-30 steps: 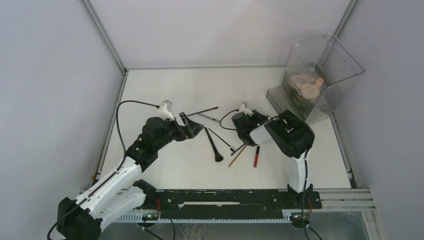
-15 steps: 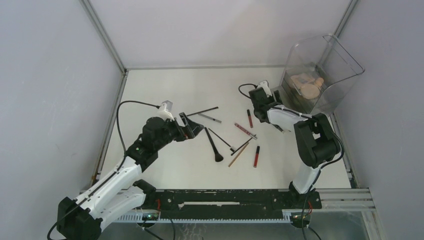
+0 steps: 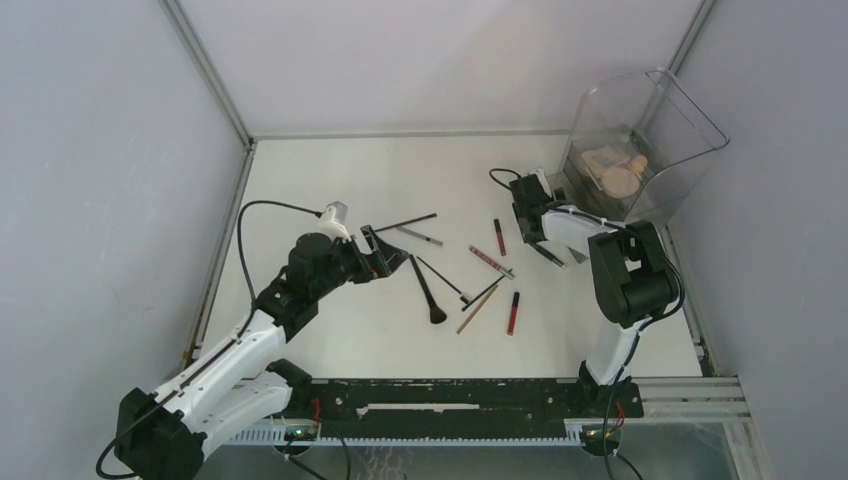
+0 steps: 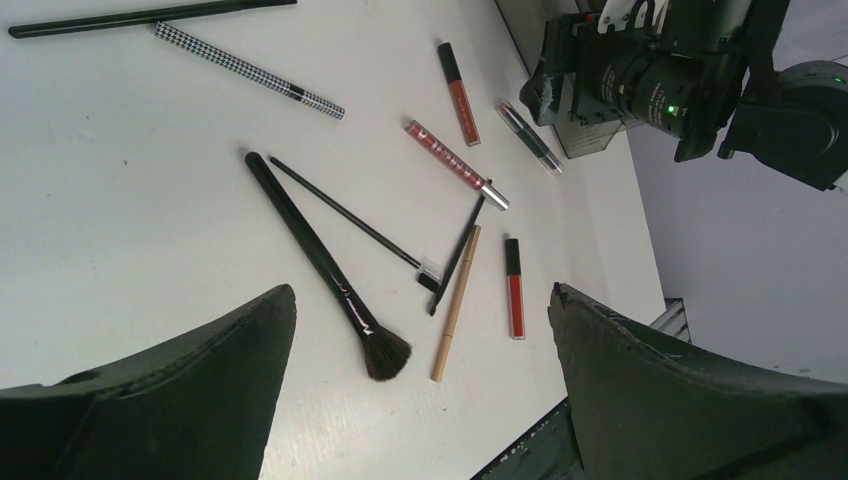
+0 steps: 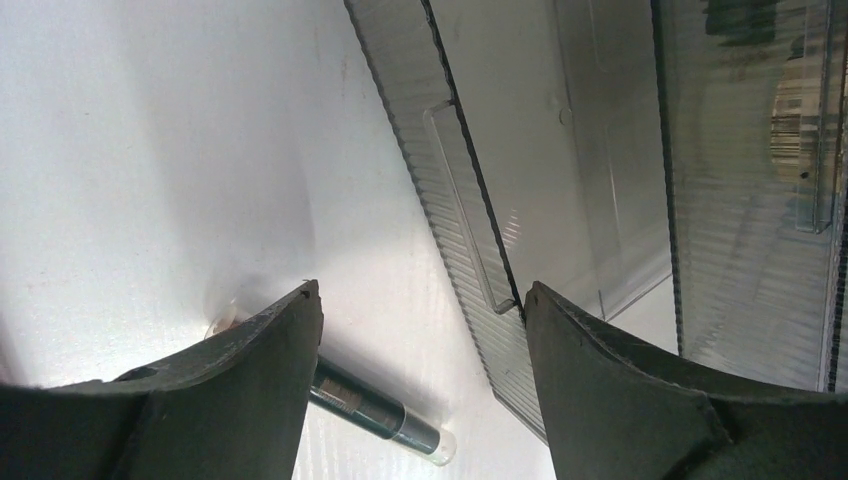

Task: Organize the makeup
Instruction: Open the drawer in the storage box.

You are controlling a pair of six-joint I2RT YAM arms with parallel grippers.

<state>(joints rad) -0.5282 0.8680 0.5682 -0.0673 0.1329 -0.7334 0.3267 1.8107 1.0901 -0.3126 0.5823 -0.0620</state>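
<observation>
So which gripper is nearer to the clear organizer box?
Right. The right gripper hovers right beside the clear organizer box; the left gripper is far off, beyond the scattered makeup.

Clear smoky organizer box [image 3: 600,115] stands upright at far right corner of white worktop [image 3: 330,170], near right wall; its ribbed side [image 5: 435,150] close up in right wrist view; grey walls around

black brushes [image 3: 424,288], thin pencils [image 3: 476,311], red lip tubes [image 3: 513,312] lie flat, scattered together.
</observation>
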